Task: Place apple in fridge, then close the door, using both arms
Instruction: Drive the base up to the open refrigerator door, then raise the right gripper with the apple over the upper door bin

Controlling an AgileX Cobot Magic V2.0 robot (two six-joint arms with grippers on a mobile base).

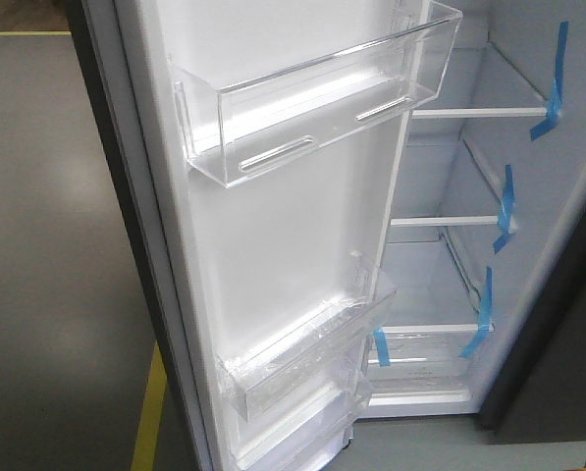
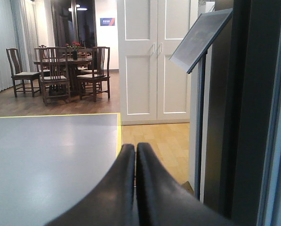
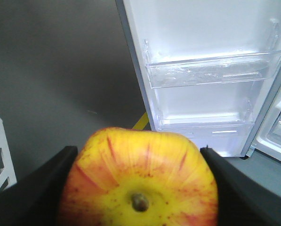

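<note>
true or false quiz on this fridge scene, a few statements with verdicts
1. The door of the fridge stands open. True.
2. The apple lies inside on a shelf. False: it is gripped in the right end effector, outside the fridge.
3. The left end effector is shut and holds nothing. True.
4. Red tape marks the shelf edges. False: the tape strips on the shelves are blue.
</note>
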